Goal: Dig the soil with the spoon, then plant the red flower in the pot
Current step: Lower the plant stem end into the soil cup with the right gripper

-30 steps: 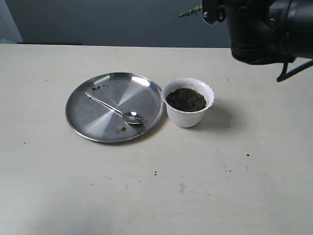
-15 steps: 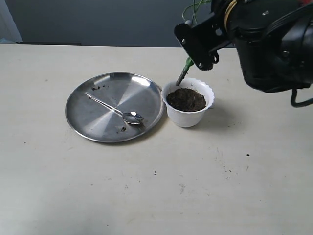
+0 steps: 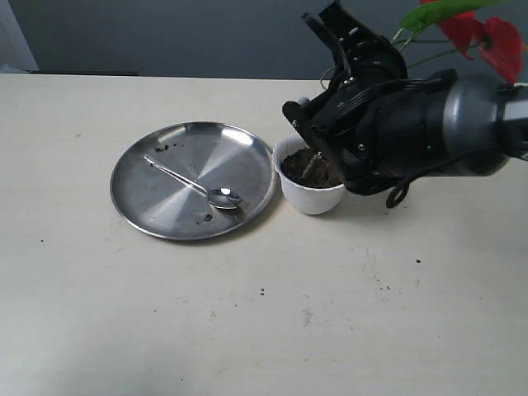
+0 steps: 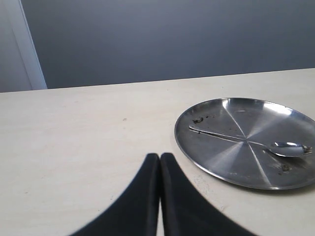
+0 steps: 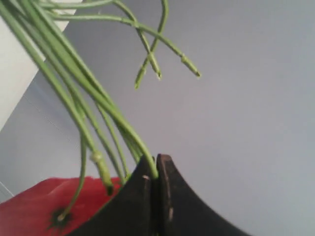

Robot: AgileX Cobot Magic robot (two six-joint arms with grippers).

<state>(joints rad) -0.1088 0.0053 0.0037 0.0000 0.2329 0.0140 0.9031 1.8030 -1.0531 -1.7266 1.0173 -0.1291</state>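
The white scalloped pot [image 3: 310, 198] stands just right of the steel plate, with dark soil [image 3: 299, 169] showing at its left; the right arm covers its far side. My right gripper [image 3: 312, 124] [image 5: 155, 160] hovers over the pot, shut on a thin green stem [image 5: 98, 96] of the red flower. Its red blooms [image 3: 483, 37] [image 5: 29, 211] and green leaf [image 3: 445, 10] stick up at the top right. The stem's lower end shows in the pot, at the soil. The silver spoon [image 3: 194, 186] [image 4: 236, 137] lies loose on the plate. My left gripper [image 4: 160, 157] is shut and empty, over the table, left of the plate.
The round steel plate [image 3: 206, 148] [image 4: 236, 164] carries a few soil crumbs. Small specks of soil dot the cream table [image 3: 264, 290] in front of the pot. A grey wall runs behind the table's far edge.
The right arm has come down from the top right and turned over the pot, carrying the flower; the blooms now show at the top right. Spoon, plate and pot have not moved.
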